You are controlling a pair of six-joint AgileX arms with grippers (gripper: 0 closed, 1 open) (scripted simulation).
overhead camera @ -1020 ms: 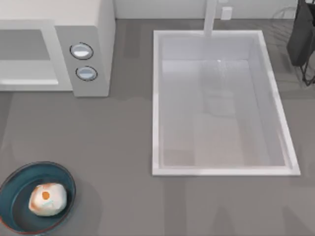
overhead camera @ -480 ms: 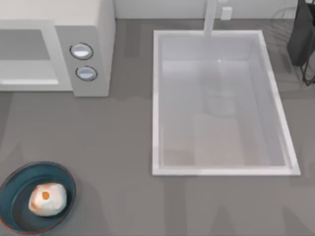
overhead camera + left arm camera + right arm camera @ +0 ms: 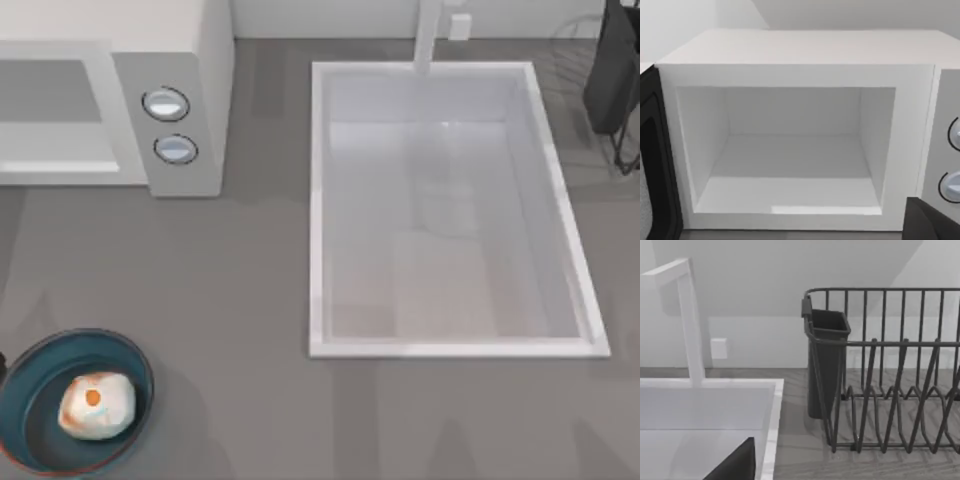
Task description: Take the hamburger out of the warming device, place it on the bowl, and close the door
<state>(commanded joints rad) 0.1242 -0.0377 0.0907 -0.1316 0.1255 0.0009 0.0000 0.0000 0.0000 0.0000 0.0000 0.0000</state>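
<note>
Fingers of left gripper (image 3: 932, 220): state unreadable, facing empty warming device (image 3: 790, 130) cavity; door (image 3: 655, 170) standing open at surface's far-left corner, nearer left arm. Hamburger (image 3: 96, 405) sitting in bowl (image 3: 30, 385).

Dark, matte black hand (image 3: 932, 222) edge, angular
</note>
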